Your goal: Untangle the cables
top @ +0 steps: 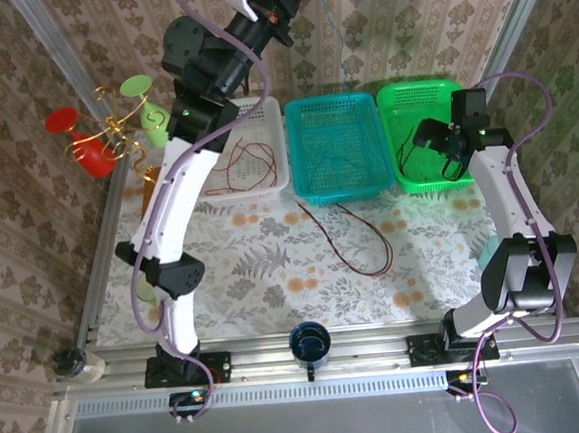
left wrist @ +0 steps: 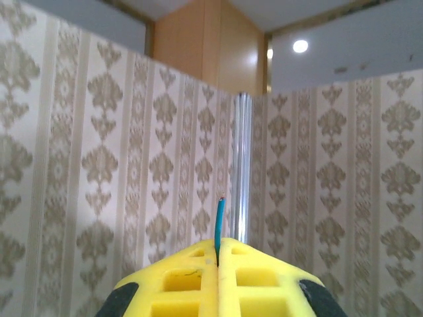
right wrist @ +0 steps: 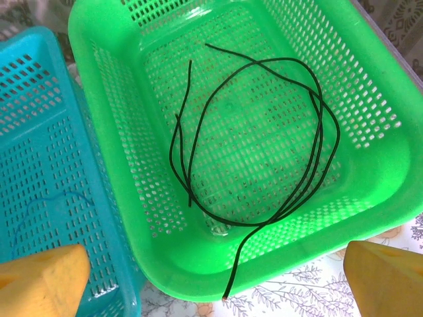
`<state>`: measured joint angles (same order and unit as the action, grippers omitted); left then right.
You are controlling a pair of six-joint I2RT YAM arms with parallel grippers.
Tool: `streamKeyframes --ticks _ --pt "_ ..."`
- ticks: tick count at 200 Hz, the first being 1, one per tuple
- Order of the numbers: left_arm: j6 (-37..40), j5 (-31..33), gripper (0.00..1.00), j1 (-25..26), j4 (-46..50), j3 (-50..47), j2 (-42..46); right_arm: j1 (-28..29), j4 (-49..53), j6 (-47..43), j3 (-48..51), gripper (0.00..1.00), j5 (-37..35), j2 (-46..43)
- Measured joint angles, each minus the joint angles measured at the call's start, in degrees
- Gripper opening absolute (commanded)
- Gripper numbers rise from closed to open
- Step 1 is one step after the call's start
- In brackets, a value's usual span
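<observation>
One blue cable (left wrist: 219, 224) clenched in left claw (left wrist: 218, 256), right claw (right wrist: 213, 281) spread wide above black cables (right wrist: 291, 61)

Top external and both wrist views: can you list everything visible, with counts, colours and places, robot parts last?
Baskets: three in a row at the table's far side: white plastic basket, teal plastic basket, green plastic basket.
Thin red cable: one, red, loose on the floral tablecloth before the teal basket.
Second red cable: one, red, in the white basket.
Thin black cables: more than one, black, looped in the green basket.
Thin blue cable: one, blue, end pinched in the left tool.
Dark blue mug: one, near edge.
Cups on gold wire stand: two, red and green, left of the table.
Left tool: yellow, shut on the blue cable, raised high.
Right tool: yellow, open, above the green basket.
</observation>
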<state>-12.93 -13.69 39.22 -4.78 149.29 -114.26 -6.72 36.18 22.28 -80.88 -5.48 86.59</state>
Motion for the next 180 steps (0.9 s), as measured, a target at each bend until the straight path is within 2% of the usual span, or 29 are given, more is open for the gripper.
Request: streamKeyframes --ticks 34,56,101,138,164,180 --pt "0.8 -1.0 0.0 -0.8 -8.9 -3.4 -4.3 -1.4 -0.1 0.3 0.0 1.0 0.5 -1.0" --pt "1.5 -1.6 0.0 -1.4 -10.4 -7.6 -6.4 -2.0 0.0 0.3 0.0 1.0 1.3 -1.2" --pt "-4.2 -4.2 0.0 -2.4 -14.9 -29.5 -7.9 -2.0 0.0 0.3 0.0 1.0 2.3 -1.2" --pt "-6.1 -3.7 0.0 -1.0 -6.5 -36.6 -14.6 -2.0 0.0 0.2 0.7 1.0 2.9 -1.4" --pt "-6.8 -1.7 0.0 0.7 2.9 -36.2 -18.1 -2.0 0.0 0.2 0.7 1.0 3.0 -1.4" --pt "-8.0 -1.5 0.0 1.4 9.8 -32.4 -21.2 -2.0 0.0 0.2 0.7 1.0 3.0 -1.4"
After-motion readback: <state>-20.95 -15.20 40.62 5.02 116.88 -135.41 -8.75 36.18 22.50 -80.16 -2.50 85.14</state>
